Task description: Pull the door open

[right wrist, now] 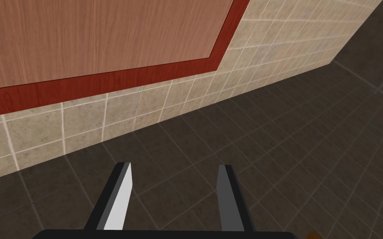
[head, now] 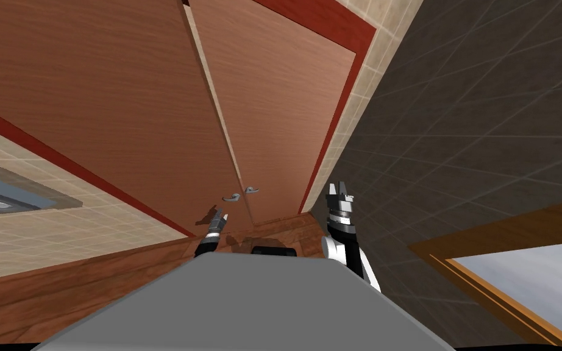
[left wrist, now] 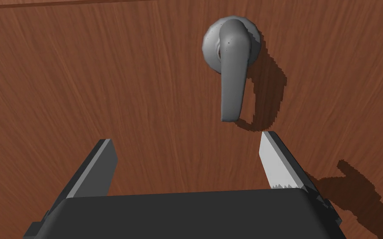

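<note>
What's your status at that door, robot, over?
Left gripper open, short of the grey lever handle on the wooden door, not touching. Right gripper open, off to the side. Nothing blocking the handle.

Beige tiled wall [head: 42, 207] carried a grey-framed window [head: 5, 192]. Adjoining dark tiled wall [head: 469, 122] carried a wood-framed window [head: 536, 286]. Floor [head: 60, 298] was wood.

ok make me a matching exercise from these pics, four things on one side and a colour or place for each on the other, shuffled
Things:
1. lever handle
2. left gripper
3. right gripper
4. door frame

Colour or place:
a. dark red
b. grey
c. pointing at the dark tiles
d. pointing at the wooden door, fingers open just short of the handle

Pairs: 1-b, 2-d, 3-c, 4-a
</note>
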Controlling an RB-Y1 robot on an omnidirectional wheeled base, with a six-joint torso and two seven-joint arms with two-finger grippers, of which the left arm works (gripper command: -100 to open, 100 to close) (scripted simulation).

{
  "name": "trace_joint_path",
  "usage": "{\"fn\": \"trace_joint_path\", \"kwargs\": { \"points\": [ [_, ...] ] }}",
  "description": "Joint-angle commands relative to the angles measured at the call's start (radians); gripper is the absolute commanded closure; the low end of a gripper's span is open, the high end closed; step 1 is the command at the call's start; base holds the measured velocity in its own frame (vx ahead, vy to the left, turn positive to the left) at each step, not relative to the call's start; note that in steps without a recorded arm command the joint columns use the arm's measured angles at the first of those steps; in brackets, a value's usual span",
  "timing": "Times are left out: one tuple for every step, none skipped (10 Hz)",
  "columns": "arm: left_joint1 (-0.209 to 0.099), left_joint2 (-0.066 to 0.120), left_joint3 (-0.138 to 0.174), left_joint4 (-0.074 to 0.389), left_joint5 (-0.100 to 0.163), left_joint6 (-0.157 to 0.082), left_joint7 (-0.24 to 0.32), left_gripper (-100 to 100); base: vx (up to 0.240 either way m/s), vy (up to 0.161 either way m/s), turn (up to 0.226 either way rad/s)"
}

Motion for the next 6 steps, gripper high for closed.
{"fn": "trace_joint_path", "kwargs": {
  "points": [
    [-0.003,0.002,0.003,0.032,0.002,-0.004,0.001,-100,0.156,0.063,-0.036],
    [-0.006,0.003,0.004,0.048,0.003,-0.006,0.001,-100,0.129,0.017,-0.021],
    [-0.013,0.007,0.008,0.084,0.006,-0.011,0.003,-100,0.150,-0.007,-0.048],
    [-0.017,0.010,0.010,0.106,0.007,-0.015,0.004,-100,0.179,0.038,-0.037],
    [-0.022,0.012,0.012,0.130,0.009,-0.018,0.005,-100,0.178,0.045,-0.033],
    [-0.020,0.013,0.011,0.115,0.008,-0.015,0.006,-100,0.076,0.016,-0.007]
  ]
}}
